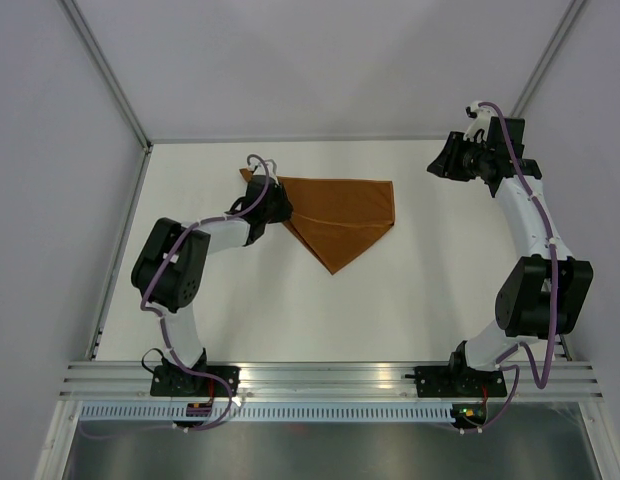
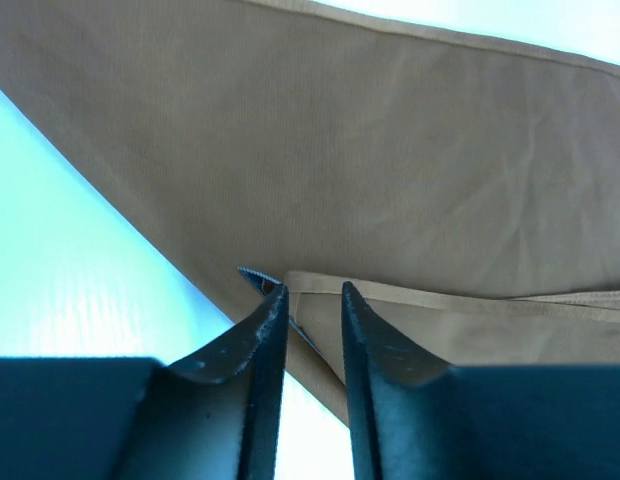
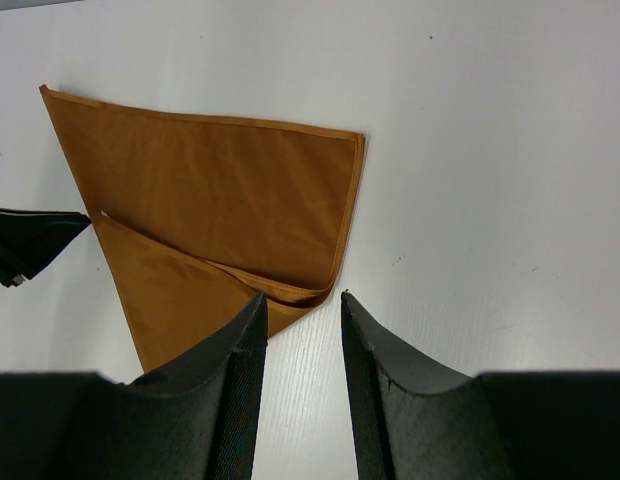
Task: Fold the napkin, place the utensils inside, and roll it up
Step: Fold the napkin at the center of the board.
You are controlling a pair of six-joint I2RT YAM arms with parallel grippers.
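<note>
From the top external view, the napkin (image 1: 342,218) lay on the white table (image 1: 440,290), in its far half and a little left of the middle. It was folded to a rough triangle, with a straight far edge and a point aimed toward the near side. The left gripper (image 1: 282,210) sat low at the cloth's left edge, its arm bent in from the left. The right gripper (image 1: 436,167) was at the far right, well apart from the cloth.

In the left wrist view, the left gripper (image 2: 312,298) had its fingers (image 2: 265,330) a small way apart, with nothing pinched between them. Through the gap showed cloth and a strip of table. The tips stood right at a hemmed fold of the napkin (image 2: 390,170), which filled most of the view. A small dark sliver (image 2: 253,277) showed at the cloth's edge just beside one fingertip. What it was could not be told.

In the right wrist view, the right gripper (image 3: 302,300) hung over the table with its jaws apart and nothing between them. The napkin (image 3: 220,190) lay flat beyond it, an upper layer folded over a lower one, with one corner below the fingertips. The left gripper (image 3: 35,240) reached the cloth's edge at the left of that view.
</note>
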